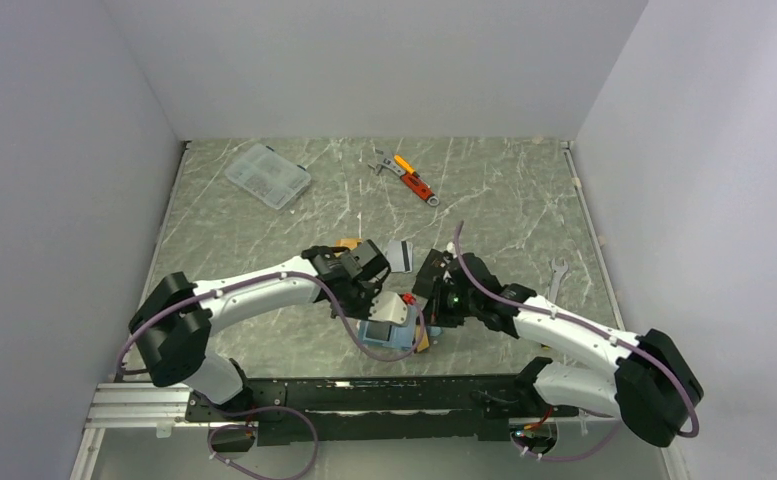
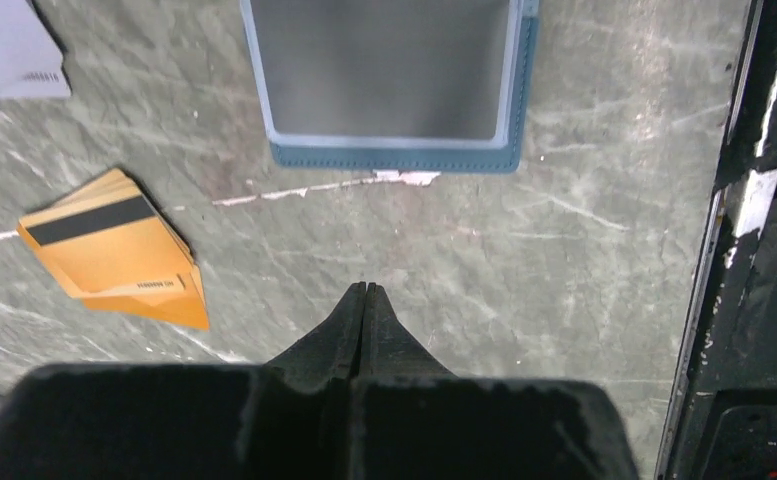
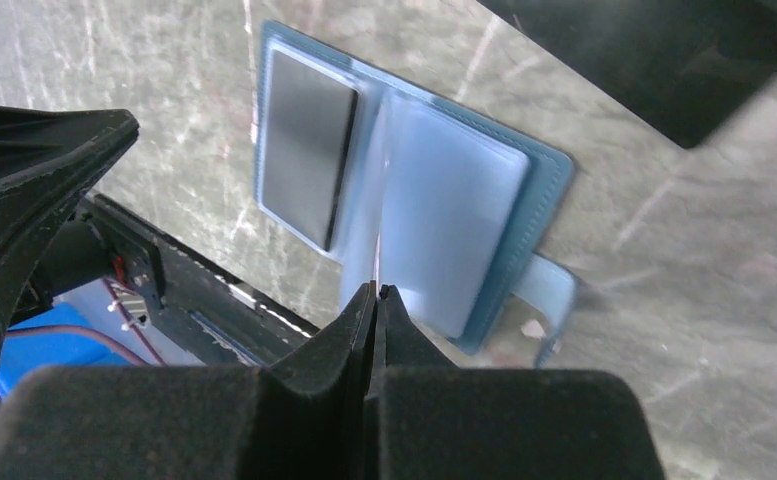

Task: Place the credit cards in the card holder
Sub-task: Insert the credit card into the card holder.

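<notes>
On the table [image 1: 484, 200], near edge: card holder [image 3: 454, 190], lying open, teal cover down. Right gripper [image 3: 377, 292]: fingers pinched, apparently on 1 light-blue pocket leaf stood on edge. Left gripper [image 2: 365, 292]: fingers together, empty. Credit cards [image 2: 114, 250]: orange stack near holder; grey card [image 2: 4, 50] apart. Advice: hold leaf steady, lift 1 card only, slide it in edge-first

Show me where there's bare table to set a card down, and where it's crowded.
Bare marble tabletop lies between the clear plastic compartment box and the left arm, and at the far right between the orange-handled wrench and the silver spanner. Crowded: the near centre, around the open teal-blue card holder, orange cards and grey card.
</notes>
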